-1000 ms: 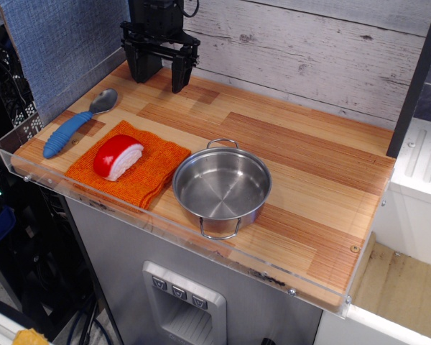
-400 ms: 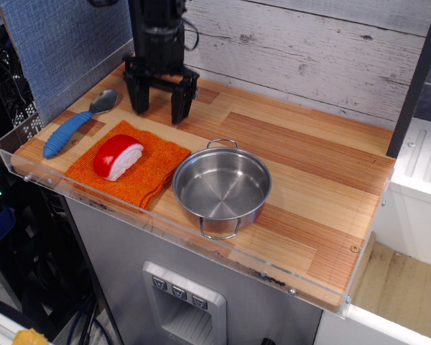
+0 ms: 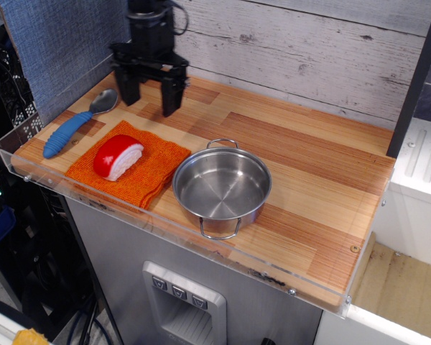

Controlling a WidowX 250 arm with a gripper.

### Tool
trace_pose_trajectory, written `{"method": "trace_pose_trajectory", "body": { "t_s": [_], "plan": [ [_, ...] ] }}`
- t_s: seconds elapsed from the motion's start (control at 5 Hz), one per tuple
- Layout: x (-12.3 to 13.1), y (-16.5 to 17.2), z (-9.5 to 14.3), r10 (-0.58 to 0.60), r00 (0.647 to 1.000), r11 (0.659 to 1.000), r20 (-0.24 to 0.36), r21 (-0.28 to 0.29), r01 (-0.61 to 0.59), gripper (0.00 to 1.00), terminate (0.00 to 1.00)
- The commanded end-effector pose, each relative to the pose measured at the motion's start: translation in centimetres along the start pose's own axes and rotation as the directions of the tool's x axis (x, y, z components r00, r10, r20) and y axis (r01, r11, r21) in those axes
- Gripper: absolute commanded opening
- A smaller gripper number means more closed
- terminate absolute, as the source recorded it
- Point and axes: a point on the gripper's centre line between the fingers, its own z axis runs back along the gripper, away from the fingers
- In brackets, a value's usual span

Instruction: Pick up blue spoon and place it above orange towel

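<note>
The blue spoon lies on the wooden counter at the far left, its silver bowl pointing to the back and its ribbed blue handle toward the front left. The orange towel lies flat just right of it. A red-and-white rounded object rests on the towel. My black gripper hangs open and empty above the counter behind the towel, a short way right of the spoon's bowl.
A steel pot with two loop handles stands right of the towel. A blue fabric panel rises at the left and a grey plank wall at the back. A clear plastic rim runs along the counter's front edge.
My gripper came forward from the back wall, then shifted left toward the spoon's bowl. It stayed open. The spoon, towel and pot have not moved.
</note>
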Motion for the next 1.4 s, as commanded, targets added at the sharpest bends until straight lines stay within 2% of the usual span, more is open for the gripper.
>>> {"method": "trace_pose_trajectory", "body": {
  "t_s": [0.0, 0.2, 0.4, 0.8, 1.2],
  "plan": [
    [0.7, 5.4, 0.1, 0.114, 0.993, 0.991, 0.022, 0.061, -0.115, 1.0, 0.0],
    [0.8, 8.0, -2.1, 0.147, 0.989, 0.986, -0.013, 0.076, -0.146, 1.0, 0.0],
    [0.2, 8.5, -3.2, 0.139, 0.99, 0.986, -0.02, 0.098, -0.137, 1.0, 0.0],
    [-0.9, 8.6, -3.4, 0.132, 0.991, 0.984, -0.015, 0.122, -0.129, 1.0, 0.0],
    [-3.2, 10.2, -3.9, 0.157, 0.987, 0.977, -0.033, 0.15, -0.15, 1.0, 0.0]
  ]
}}
